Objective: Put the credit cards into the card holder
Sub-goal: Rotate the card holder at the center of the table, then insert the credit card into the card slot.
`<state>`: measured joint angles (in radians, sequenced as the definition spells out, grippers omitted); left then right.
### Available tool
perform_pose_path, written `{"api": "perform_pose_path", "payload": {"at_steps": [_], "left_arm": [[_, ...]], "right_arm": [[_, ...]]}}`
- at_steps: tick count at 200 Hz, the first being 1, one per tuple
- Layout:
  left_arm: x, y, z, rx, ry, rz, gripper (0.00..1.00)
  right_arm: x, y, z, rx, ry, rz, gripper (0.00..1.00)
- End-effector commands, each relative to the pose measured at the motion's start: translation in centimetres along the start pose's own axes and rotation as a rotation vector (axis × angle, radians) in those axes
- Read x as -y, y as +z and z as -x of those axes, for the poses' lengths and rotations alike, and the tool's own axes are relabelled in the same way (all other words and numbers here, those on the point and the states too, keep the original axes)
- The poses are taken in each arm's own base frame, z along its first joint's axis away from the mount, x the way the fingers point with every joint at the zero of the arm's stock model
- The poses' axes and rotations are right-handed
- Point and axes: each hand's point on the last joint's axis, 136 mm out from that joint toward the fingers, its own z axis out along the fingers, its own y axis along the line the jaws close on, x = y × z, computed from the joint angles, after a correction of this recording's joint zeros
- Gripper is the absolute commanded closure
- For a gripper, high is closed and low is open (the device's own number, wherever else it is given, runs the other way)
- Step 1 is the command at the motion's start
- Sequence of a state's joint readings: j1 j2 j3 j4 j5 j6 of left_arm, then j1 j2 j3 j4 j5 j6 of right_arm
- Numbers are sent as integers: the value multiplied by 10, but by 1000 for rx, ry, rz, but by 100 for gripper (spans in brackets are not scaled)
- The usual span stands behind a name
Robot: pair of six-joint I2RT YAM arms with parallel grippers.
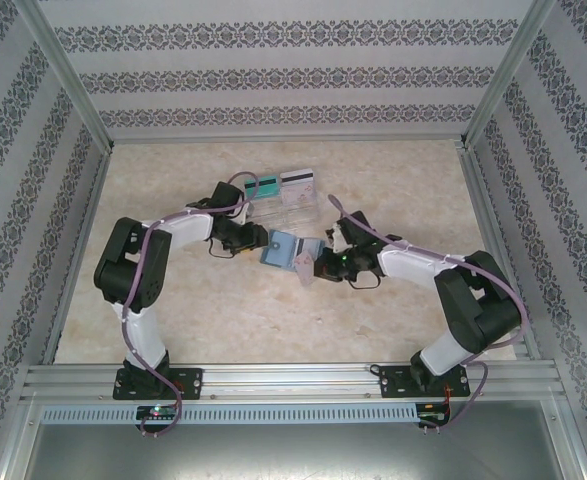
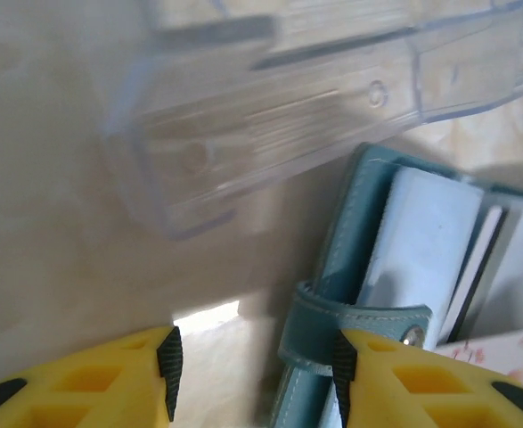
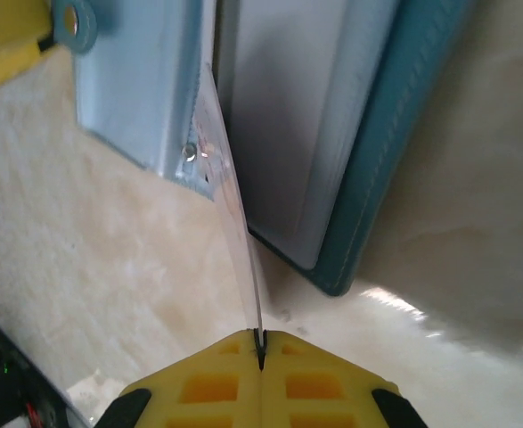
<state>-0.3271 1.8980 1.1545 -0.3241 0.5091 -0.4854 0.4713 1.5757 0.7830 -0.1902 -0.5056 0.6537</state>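
Your right gripper (image 3: 261,346) has its yellow tips pressed together on one end of a pale credit card (image 3: 235,218). From that wrist you see the card edge-on, as a thin line running away from the tips and over the open card holder (image 3: 381,134). The card's far end lies along the line where the holder's grey inner pocket meets its paler blue panel, close to a small metal snap. You cannot tell from these views whether that end has entered a pocket.

Your left gripper (image 2: 254,364) is spread, with bare worktop (image 1: 173,320) showing between its tips. The holder's clasp tab (image 2: 359,314) lies just against the inner face of the right-hand finger, and the other finger touches nothing.

Seen from above, the holder lies open near the middle of the worktop, between your two grippers, the left one at its left edge and the right one at its near right corner. A clear tray (image 2: 270,116) lies just beyond the holder, toward the far edge. At the far side of that tray sit a teal credit card (image 1: 263,185) and a white credit card (image 1: 297,180), side by side, each with a dark stripe.
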Motion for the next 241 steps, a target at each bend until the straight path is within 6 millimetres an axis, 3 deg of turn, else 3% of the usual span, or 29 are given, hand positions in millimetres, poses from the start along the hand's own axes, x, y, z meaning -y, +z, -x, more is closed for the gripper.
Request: {"api": "perform_pose_path", "payload": {"at_steps": [1, 21, 44, 92, 121, 170, 241], "left_arm": [[30, 8, 3, -10, 75, -60, 51], [40, 17, -8, -38, 97, -62, 51], [47, 25, -23, -69, 107, -63, 52], [40, 31, -29, -76, 89, -37, 54], [32, 38, -31, -97, 89, -9, 57], [22, 42, -32, -104, 86, 28, 60], [20, 41, -32, -103, 79, 42, 61]], "right_arm": [[27, -8, 0, -6, 28, -38, 100], [30, -18, 5, -12, 38, -13, 100], [14, -25, 9, -13, 16, 51, 100], [-23, -46, 32, 62, -53, 157, 100], [-31, -47, 45, 75, -119, 180, 100], [-26, -26, 64, 38, -193, 209, 100], [-20, -1, 70, -6, -225, 225, 100]]}}
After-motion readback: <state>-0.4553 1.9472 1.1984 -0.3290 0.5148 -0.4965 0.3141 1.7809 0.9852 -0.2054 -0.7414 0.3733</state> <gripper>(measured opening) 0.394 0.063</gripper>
